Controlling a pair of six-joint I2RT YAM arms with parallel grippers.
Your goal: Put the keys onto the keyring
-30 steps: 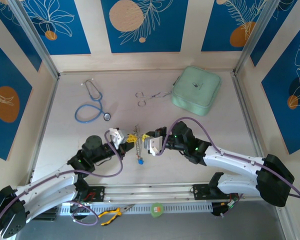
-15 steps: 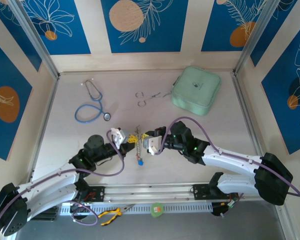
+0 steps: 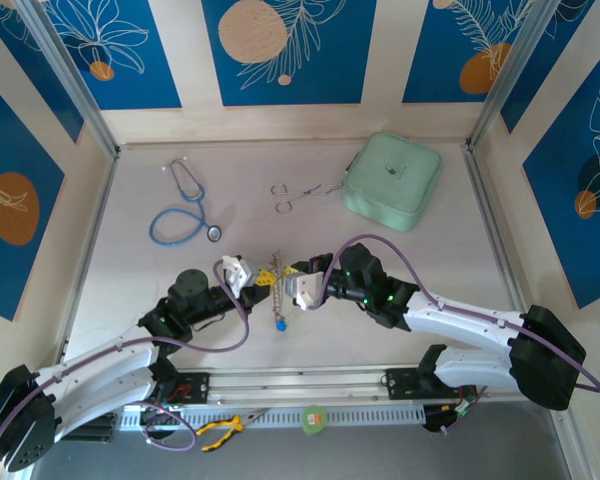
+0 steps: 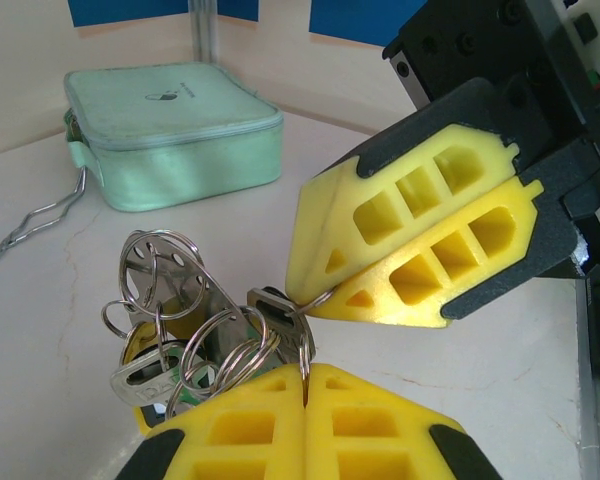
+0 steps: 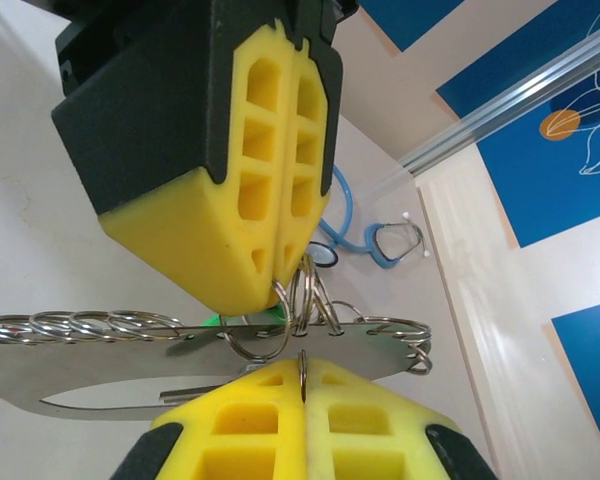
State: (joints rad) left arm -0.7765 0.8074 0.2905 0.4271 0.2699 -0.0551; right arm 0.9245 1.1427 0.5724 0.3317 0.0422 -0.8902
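Staying almost still over the past second, the left gripper (image 3: 248,276) is sitting close to the bundle at mid-table, while the right arm's elbow is leaning a little further left. At far left the blue-tubed stethoscope (image 3: 185,212) is lying on the table (image 3: 130,260), well apart from the arms. The left gripper's yellow pads (image 4: 250,425) are pressing together on a thin wire loop of the keyring (image 4: 148,280) (a flat steel plate strung with split rings, as the wrist views are showing it). The keys (image 4: 145,377) are bunching under that plate, one silver blade sticking out leftward in the left wrist view. In the top view a blue-headed key (image 3: 279,325) is showing at the near end of the bundle. The right gripper (image 3: 290,280) is facing the left one tip to tip, its pads likewise clamping on a wire loop. Behind them the steel forceps (image 3: 295,192) are lying near the mint-green pouch (image 3: 393,182) toward the right rear.
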